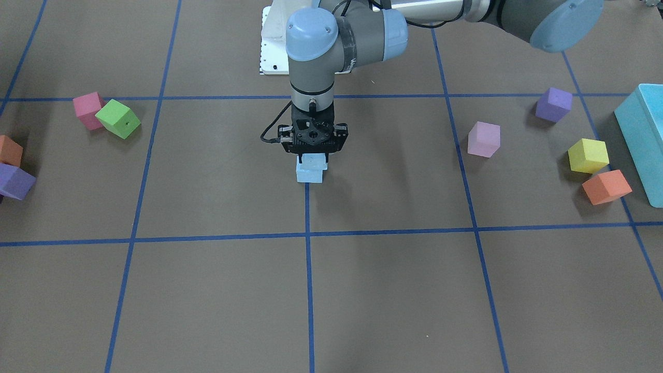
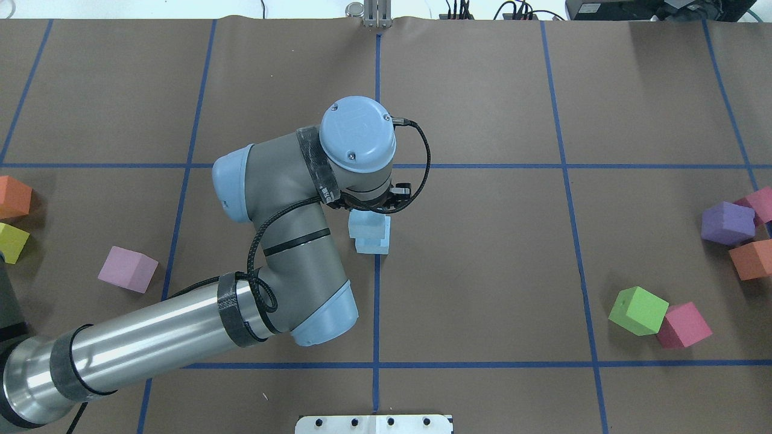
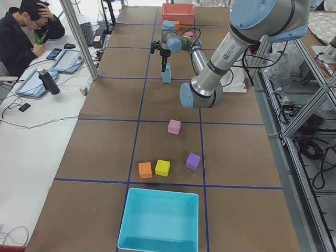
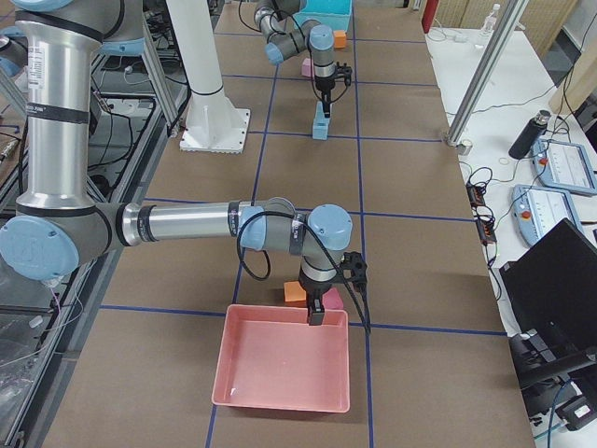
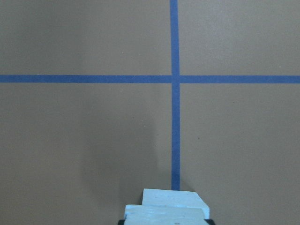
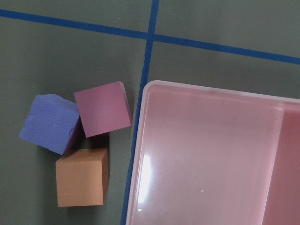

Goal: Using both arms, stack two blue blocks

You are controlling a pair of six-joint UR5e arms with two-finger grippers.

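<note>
Left fingers [image 1: 327, 156] clamped on upper pale sky-blue foam cube [image 1: 312, 161], held above matching lower cube [image 1: 310, 175]. Right fingers [image 4: 314, 315] over pink plastic tray [image 4: 280, 397], 12 o'clock rim, exterior right view; apart or together, cannot tell.

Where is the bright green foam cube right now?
In the overhead view, the bright green foam cube lies on the robot's right side, right beside a magenta foam cube and just past a blue tape line.

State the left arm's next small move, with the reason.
Probably line up the left gripper and lower it: the upper blue block it seems to grip is still held above the lower blue block, slightly offset.
</note>
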